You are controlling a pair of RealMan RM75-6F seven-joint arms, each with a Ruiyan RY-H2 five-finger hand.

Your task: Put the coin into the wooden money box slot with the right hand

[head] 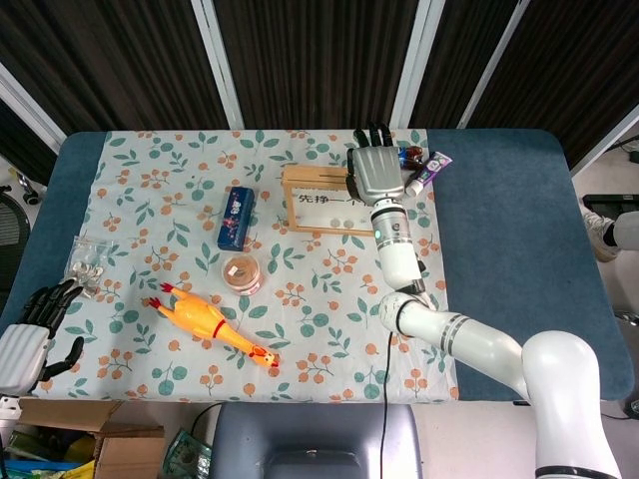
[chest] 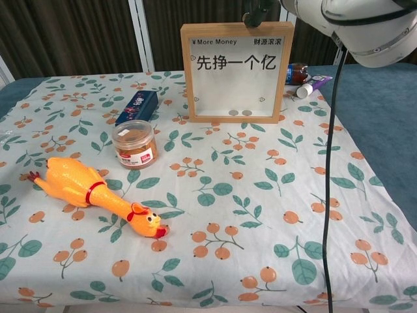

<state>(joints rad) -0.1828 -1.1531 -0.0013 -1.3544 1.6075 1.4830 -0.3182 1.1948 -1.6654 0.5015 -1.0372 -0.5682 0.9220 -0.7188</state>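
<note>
The wooden money box (head: 318,205) stands upright at the back of the table, and its glass front (chest: 238,72) shows two coins (chest: 238,113) lying at the bottom. My right hand (head: 376,172) hovers over the right end of the box's top edge, back of the hand up. In the chest view its dark fingertips (chest: 257,12) are bunched together just above the top edge, as in a pinch. The coin itself is hidden between them. My left hand (head: 25,344) rests off the table's front left corner, fingers apart, holding nothing.
A blue box (head: 235,217), a small lidded jar (head: 242,271) and a rubber chicken (head: 210,322) lie left of the money box. A clear bag of coins (head: 85,267) sits near the left edge. A tube (head: 427,170) and a drink bottle (chest: 297,72) lie behind the box's right end.
</note>
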